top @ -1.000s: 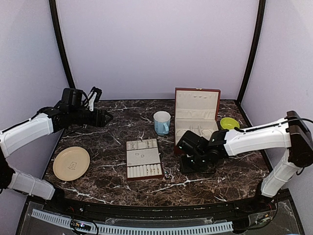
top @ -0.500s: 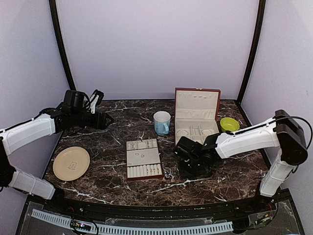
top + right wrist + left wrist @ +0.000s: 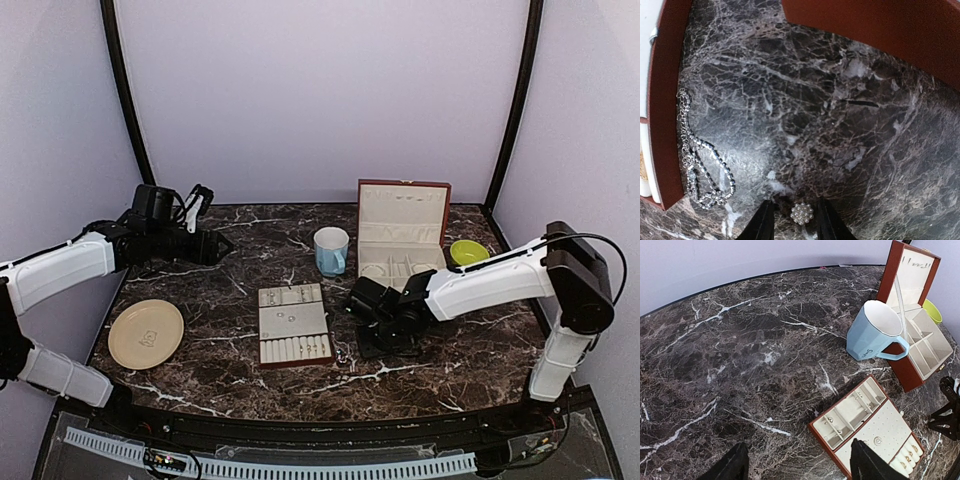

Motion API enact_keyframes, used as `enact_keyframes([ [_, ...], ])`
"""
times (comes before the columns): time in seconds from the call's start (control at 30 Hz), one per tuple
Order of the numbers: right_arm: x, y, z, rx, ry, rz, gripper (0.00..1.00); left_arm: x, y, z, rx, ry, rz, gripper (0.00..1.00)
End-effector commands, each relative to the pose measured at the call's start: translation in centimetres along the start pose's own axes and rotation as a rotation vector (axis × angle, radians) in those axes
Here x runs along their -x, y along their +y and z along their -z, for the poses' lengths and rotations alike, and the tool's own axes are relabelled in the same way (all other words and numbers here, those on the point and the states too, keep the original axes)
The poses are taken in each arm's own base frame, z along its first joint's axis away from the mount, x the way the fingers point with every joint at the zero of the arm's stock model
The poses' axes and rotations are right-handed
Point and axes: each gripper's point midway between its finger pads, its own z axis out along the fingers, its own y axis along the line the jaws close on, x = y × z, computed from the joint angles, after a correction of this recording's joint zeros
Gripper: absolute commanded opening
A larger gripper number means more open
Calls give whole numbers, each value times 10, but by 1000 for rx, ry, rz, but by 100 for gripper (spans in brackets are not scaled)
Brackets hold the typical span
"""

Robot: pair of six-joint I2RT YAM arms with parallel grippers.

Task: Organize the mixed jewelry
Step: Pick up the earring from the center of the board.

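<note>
A small round sparkly stud (image 3: pixel 801 213) lies on the dark marble between the black fingertips of my right gripper (image 3: pixel 796 223), with a thin gap showing on each side of it. A rhinestone chain (image 3: pixel 700 170) is heaped to the left, against the tray's red-brown rim (image 3: pixel 662 125). From above, the right gripper (image 3: pixel 374 334) points down between the slotted tray (image 3: pixel 295 324) and the open box (image 3: pixel 402 240). Small silvery pieces (image 3: pixel 830 419) sit in the tray's (image 3: pixel 826 438) compartments, and a stud (image 3: pixel 877 441) is on its dotted panel. My left gripper (image 3: pixel 797 471) hangs open and empty over the far left of the table (image 3: pixel 215 245).
A light blue mug (image 3: pixel 331 250) stands behind the tray. A green bowl (image 3: pixel 468 252) sits right of the box, and a beige plate (image 3: pixel 146 333) lies at the near left. The box's red-brown wall (image 3: pixel 880 30) is close ahead of the right gripper.
The right arm has come down a little, between the tray and the box, and its jaws have narrowed. The left arm has barely moved.
</note>
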Motion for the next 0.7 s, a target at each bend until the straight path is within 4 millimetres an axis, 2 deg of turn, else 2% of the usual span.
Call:
enact_keyframes([
  [0.0, 5, -2, -1, -42, -16, 38, 29, 2, 0, 0, -2, -10, -14, 72],
  [0.43, 1, -11, 0, -79, -12, 62, 22, 2, 1, 1, 1, -11, -20, 72],
  [0.67, 7, -3, -1, -53, -33, 69, 18, 4, 0, 3, 1, -19, -22, 72],
])
